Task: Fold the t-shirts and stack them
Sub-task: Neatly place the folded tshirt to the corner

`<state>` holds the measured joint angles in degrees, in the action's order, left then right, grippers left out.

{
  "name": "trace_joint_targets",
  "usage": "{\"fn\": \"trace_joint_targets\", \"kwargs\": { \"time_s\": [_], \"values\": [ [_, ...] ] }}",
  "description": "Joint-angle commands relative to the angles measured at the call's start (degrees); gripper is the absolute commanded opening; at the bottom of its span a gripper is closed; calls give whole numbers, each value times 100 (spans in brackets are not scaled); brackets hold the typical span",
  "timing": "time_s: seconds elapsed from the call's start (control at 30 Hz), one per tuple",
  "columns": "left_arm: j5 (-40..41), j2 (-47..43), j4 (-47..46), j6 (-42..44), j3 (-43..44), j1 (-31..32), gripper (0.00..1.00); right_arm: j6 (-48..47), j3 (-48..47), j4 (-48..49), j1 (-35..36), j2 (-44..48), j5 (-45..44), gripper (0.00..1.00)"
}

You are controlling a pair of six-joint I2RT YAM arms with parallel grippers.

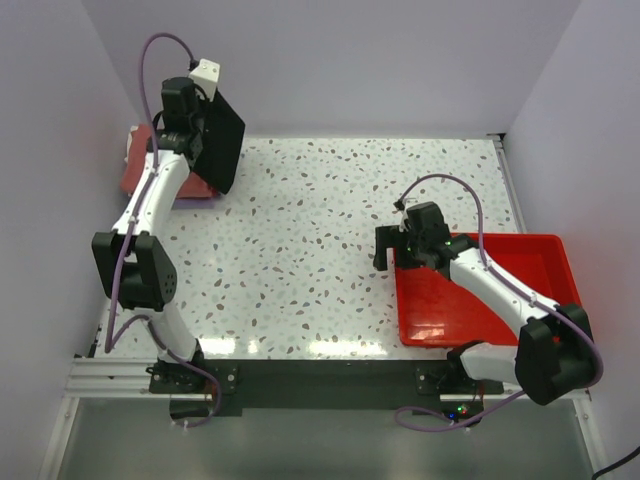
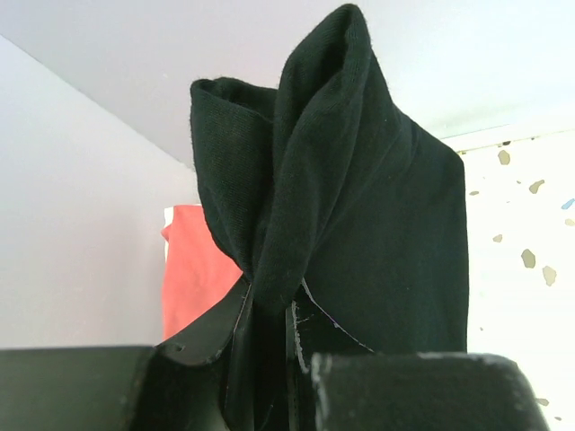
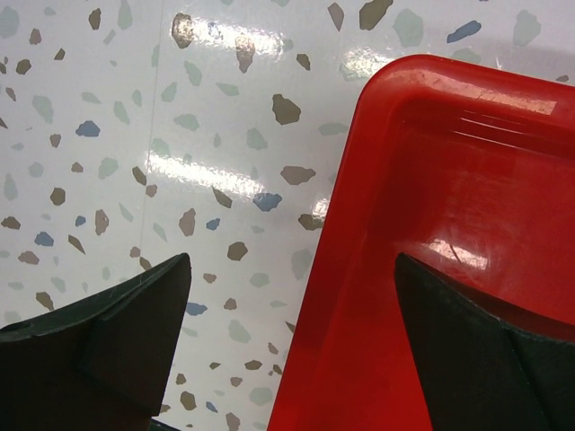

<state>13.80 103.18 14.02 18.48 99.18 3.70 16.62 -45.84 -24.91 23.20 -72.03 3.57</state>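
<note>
Left gripper [image 2: 269,332] is clamping a bunched fold of the black t-shirt [image 1: 225,140] and is holding it up in the upper left of the top view. The cloth is hanging down flat, and I cannot tell if its lower edge is touching the speckled desk [image 1: 320,220]. Beside it, the salmon-red t-shirt [image 1: 135,175] is lying at the left edge of the desk, partly hidden by the arm. Right gripper [image 3: 292,269] is hovering with its jaws wide apart over the left rim of the red tray [image 1: 520,265] in the lower right, gripping nothing.

Bright overhead light, glare on table [image 1: 330,345]
</note>
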Motion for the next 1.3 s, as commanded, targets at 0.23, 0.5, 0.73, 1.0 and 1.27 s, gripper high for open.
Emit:
{"fn": "trace_joint_targets", "kwargs": {
  "time_s": [0.23, 0.5, 0.73, 1.0, 1.27],
  "values": [
    [-27, -518, -242, -81, 340, -36, 0, 43, -232, 135, -9, -206, 29, 99],
    [-44, -518, -259, -64, 366, -36, 0, 43, -223, 153, -9, -136, -6, 99],
    [246, -290, -549, 217, 137, -106, 0, 43, -214, 135, -9, -136, -23, 99],
    [132, 71, -909, 393, -21, -510, 0, 34, -249, 100, -17, -162, -155, 99],
    [-580, 519, -1103, 332, -56, -1117, 0, -27, -329, -93, 0, -92, -444, 99]
  ]
}}
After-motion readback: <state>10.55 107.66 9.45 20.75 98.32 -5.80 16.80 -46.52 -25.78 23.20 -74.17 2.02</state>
